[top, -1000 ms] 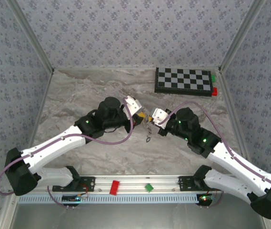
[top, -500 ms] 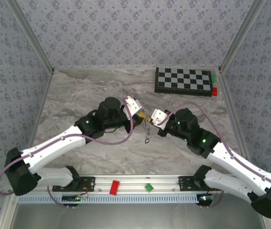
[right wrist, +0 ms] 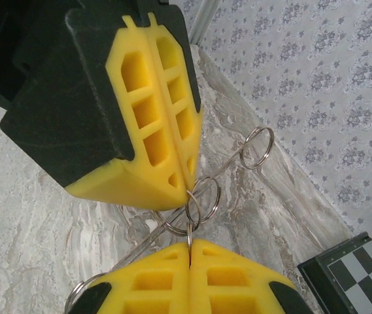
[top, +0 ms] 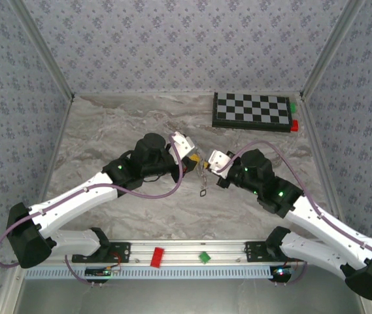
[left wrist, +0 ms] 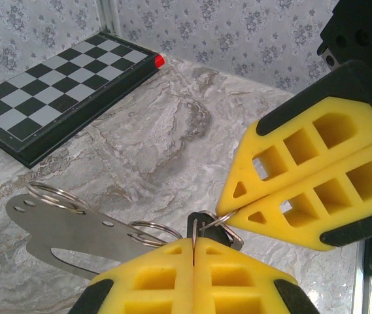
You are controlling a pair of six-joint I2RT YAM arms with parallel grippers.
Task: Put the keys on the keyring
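Note:
The two grippers meet tip to tip above the middle of the marble table. My left gripper is shut. A thin metal edge sits in its seam, and a key's black head stands right at its tips. My right gripper is shut on a small split ring of the keyring. That ring links to a larger ring. The keyring's flat steel plate carries more rings and hangs below the grippers.
A black-and-white checkered board lies at the back right, with a red block and a green one at its right end. A red block and a green block lie on the front rail.
The right gripper has stayed in place by the left gripper. The hanging plate and rings stay between them, and both grippers remain shut.

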